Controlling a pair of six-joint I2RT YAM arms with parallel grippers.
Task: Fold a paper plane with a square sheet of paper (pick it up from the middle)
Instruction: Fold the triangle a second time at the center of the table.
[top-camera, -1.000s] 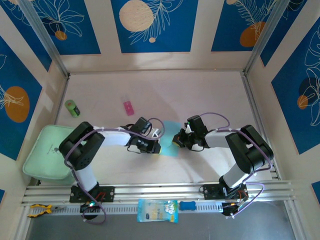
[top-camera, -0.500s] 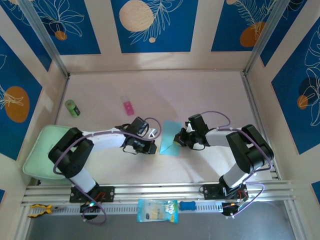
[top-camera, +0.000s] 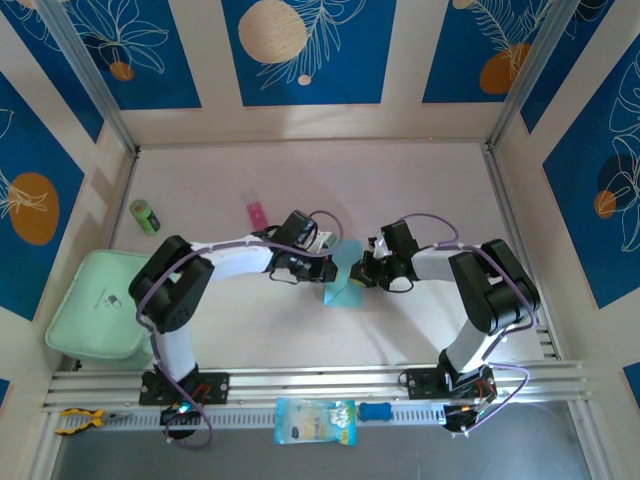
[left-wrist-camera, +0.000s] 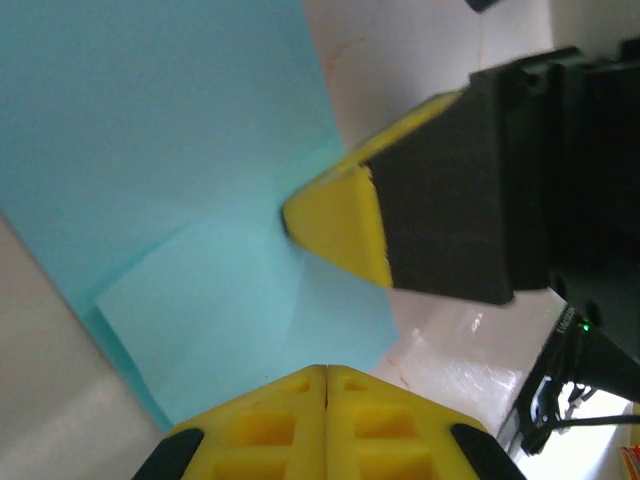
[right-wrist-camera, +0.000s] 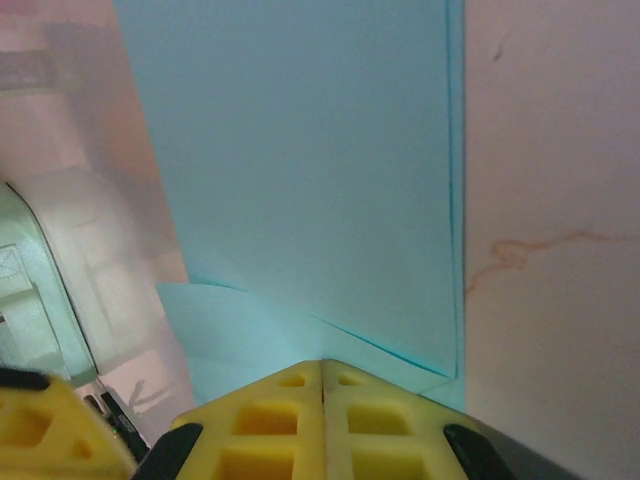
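The square sheet of paper (top-camera: 345, 283) is light cyan and lies creased on the table between the two arms. A triangular flap (left-wrist-camera: 250, 310) is folded over its main panel (right-wrist-camera: 300, 160). My left gripper (top-camera: 326, 263) is shut, its yellow tips (left-wrist-camera: 325, 372) raised a little above the sheet's left part. My right gripper (top-camera: 363, 274) is also shut, its tips (right-wrist-camera: 322, 365) down on the sheet's right edge by the fold. In the left wrist view the right gripper's yellow fingertip (left-wrist-camera: 335, 225) presses onto the paper just ahead of my left jaws.
A small pink block (top-camera: 258, 214) and a green cylinder (top-camera: 146, 216) lie at the back left. A mint-green tray (top-camera: 95, 300) sits at the left edge. A printed packet (top-camera: 314, 420) and a blue item (top-camera: 375, 411) lie on the front rail. Walls enclose the table.
The left gripper has moved right and farther back over the sheet. The right gripper edged back too. The paper shifted slightly and looks narrower, more folded.
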